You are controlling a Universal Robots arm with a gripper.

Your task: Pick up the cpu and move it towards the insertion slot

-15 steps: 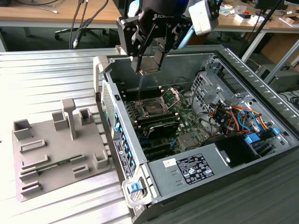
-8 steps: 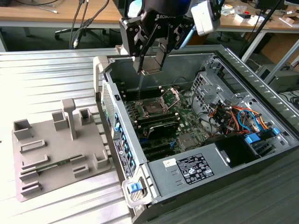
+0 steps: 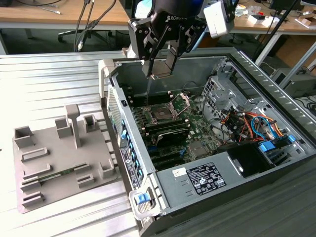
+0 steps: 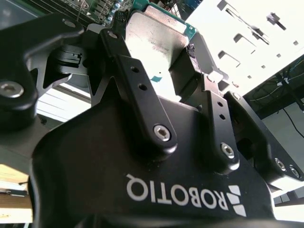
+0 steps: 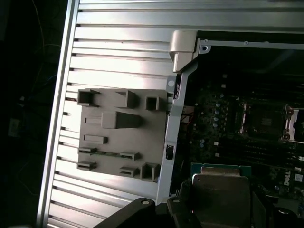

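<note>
My gripper (image 3: 161,74) hangs over the open computer case, shut on the cpu (image 3: 162,75), a flat square chip with a silvery face. In both wrist views the cpu (image 4: 153,29) (image 5: 219,190) sits clamped between the two black fingers (image 4: 124,61). The insertion slot (image 3: 160,113) is a dark square socket with a silver frame on the motherboard, and its hinged bracket (image 3: 182,101) stands raised. The cpu is above the slot and apart from it. In the first wrist view the insertion slot (image 5: 264,118) lies off to one side of the held chip.
A large grey fixture plate (image 3: 54,158) (image 5: 118,133) lies on the ribbed metal table at the exterior view's left. The case wall (image 3: 114,113) stands between plate and motherboard. A drive cage (image 3: 217,89), cables (image 3: 247,123) and a power supply (image 3: 207,177) crowd the case's right.
</note>
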